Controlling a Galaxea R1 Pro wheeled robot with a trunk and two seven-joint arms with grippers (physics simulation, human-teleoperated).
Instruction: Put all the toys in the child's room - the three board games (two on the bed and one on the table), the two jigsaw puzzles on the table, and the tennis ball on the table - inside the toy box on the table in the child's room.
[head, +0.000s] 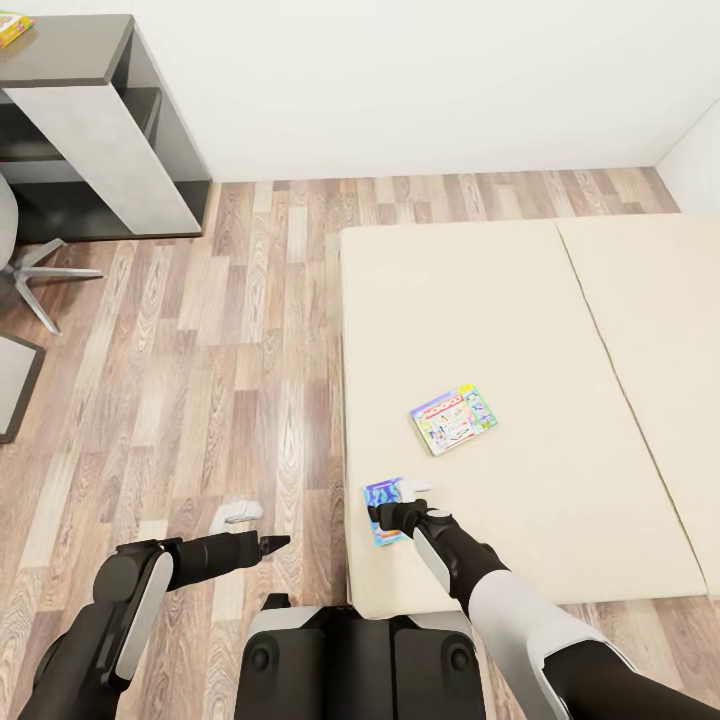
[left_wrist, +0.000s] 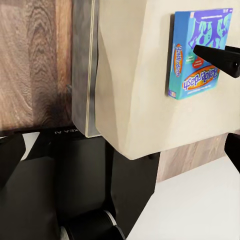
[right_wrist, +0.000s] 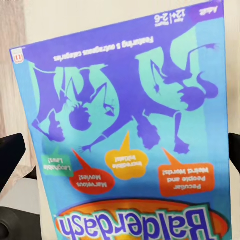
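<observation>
The right gripper (head: 385, 516) is seen in the head view lowered over the blue Balderdash box (head: 381, 498), which lies flat on the bed (head: 520, 330) near its front left corner. In the right wrist view the Balderdash box (right_wrist: 125, 130) is shown close up, with a dark fingertip (right_wrist: 10, 157) at each side edge of the lid; the jaws are spread wide, apart from the box sides, and nothing is gripped. A second game, the Monopoly box (head: 454, 418), lies flat on the bed further in, well apart from the first. The left gripper (head: 275, 544) is held over the wood floor (head: 200, 400) just beside the bed edge, pointing toward the bed; whether its jaws are open cannot be told from the head view, and nothing is seen held. In the left wrist view the bed corner, the Balderdash box (left_wrist: 192, 65) and a black finger (left_wrist: 220, 59) of the right gripper over it are seen. At the far left a dark table (head: 110, 110) stands against the wall with a yellow box (head: 12, 28) at its top edge, and a chair base (head: 35, 270) is seen beside it.
</observation>
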